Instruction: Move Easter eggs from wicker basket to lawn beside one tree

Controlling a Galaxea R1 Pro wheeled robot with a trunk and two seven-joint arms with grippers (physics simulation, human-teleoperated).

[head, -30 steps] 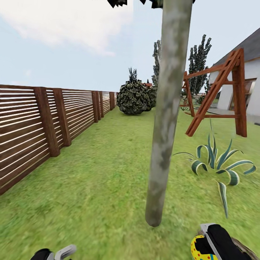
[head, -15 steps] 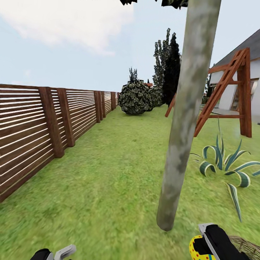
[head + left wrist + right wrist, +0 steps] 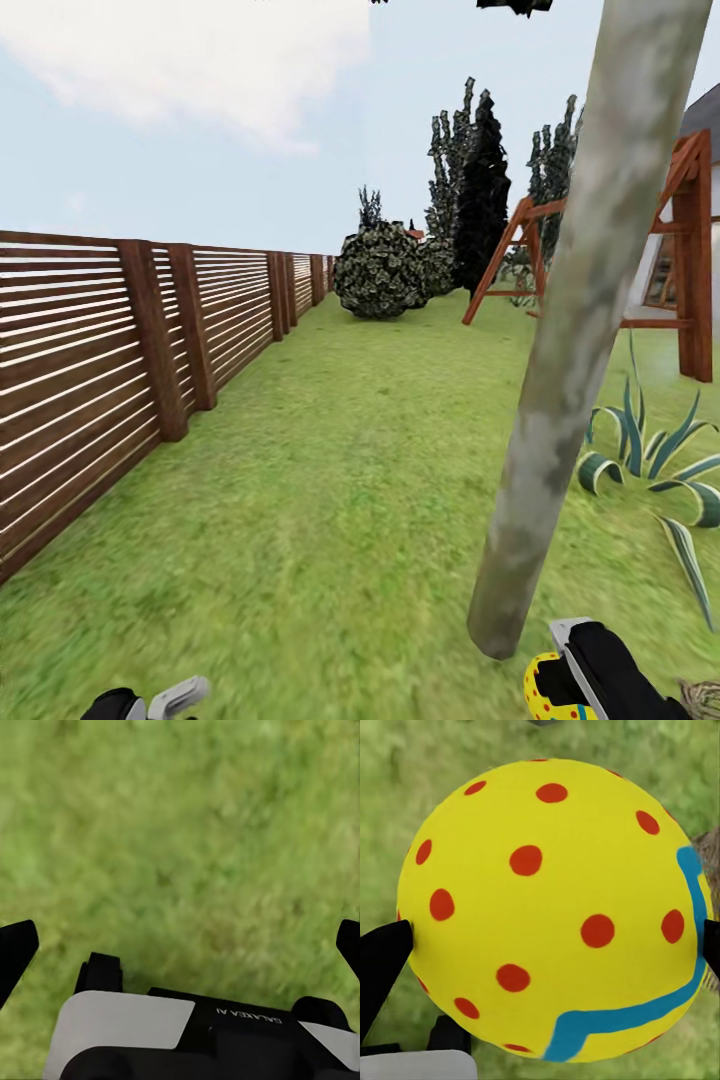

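Nearest to us, our right end effector (image 3: 572, 672) sits at the lower edge of the head view, closed on one egg (image 3: 551, 907); in the right wrist view its yellow shell with red dots and a blue band presses against a dark fingertip (image 3: 382, 960) on each side, with lawn below it. Our left end effector (image 3: 180, 945) hangs over bare lawn (image 3: 330, 480) with its two tips spread wide and nothing between them.

Just beside the right end effector, at the bottom right corner of the head view, a sliver of the basket (image 3: 703, 697) shows. We cannot see inside it, so we cannot tell how many eggs remain there.

Just ahead of the held egg stands the tree (image 3: 570, 360), its bare mottled trunk meeting the grass close to the right end effector. No egg lies on the visible grass around its base, so we judge the task to be early: this egg is out of the basket and near the tree but not yet set down, and whatever is left in the basket has yet to follow.

Beyond, a striped spiky plant (image 3: 650, 455) grows right of the trunk, the fence (image 3: 120, 340) runs along the left, and a swing frame (image 3: 690, 250), a round bush (image 3: 378, 270) and dark columnar trees (image 3: 480, 190) close the far end.
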